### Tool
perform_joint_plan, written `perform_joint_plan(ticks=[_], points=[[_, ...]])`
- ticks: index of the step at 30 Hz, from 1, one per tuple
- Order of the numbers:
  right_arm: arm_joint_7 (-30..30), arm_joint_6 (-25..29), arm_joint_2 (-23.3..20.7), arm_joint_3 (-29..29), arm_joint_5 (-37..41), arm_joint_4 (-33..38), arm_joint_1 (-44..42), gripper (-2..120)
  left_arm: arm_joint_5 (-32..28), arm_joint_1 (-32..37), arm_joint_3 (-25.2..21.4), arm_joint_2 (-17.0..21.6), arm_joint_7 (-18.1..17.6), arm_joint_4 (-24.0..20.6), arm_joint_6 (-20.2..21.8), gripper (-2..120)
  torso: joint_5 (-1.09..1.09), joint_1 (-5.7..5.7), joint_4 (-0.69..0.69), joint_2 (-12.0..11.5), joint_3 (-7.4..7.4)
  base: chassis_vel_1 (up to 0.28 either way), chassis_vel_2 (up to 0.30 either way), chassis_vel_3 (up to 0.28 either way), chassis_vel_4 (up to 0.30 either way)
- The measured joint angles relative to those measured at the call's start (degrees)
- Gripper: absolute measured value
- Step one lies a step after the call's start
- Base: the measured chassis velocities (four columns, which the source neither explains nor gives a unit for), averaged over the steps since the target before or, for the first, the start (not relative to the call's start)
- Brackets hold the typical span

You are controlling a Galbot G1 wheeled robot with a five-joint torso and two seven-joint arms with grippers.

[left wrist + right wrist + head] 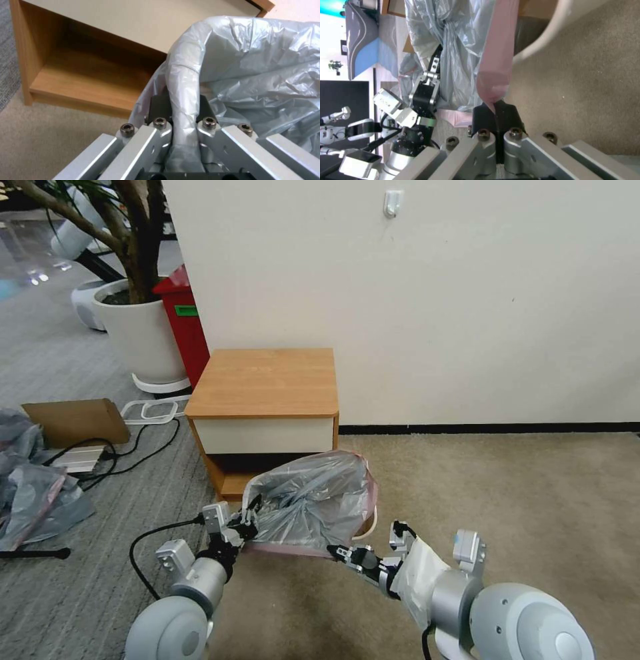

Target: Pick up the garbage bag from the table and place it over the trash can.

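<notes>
The garbage bag (313,500), grey crinkled plastic with a pink rim band (496,55), hangs stretched between both grippers just in front of the table (263,380). My left gripper (250,521) is shut on a bunched grey fold (183,100) at the bag's left edge. My right gripper (335,551) is shut on the pink band, pinched between its black pads (483,117). The trash can sits under the bag, mostly hidden; a curve of its cream rim (372,520) (550,30) shows at the right side. The table top is bare.
A tall red bin (183,327) and a white plant pot (137,337) stand left of the table. A cardboard box (77,420), cables (127,453) and loose plastic bags (33,493) lie on the grey floor at left. Beige carpet (520,500) lies open to the right.
</notes>
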Motion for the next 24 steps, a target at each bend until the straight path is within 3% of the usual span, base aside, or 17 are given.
perform_joint_plan(ticks=[24], points=[[2.68,0.03,-0.76,2.41,-1.77,-0.97,-0.23,0,-5.54,-0.87,-2.04,0.17,-1.48,0.99,1.25,3,0.0,0.0,0.0,0.0,0.0,0.0,0.0,0.0,0.0]])
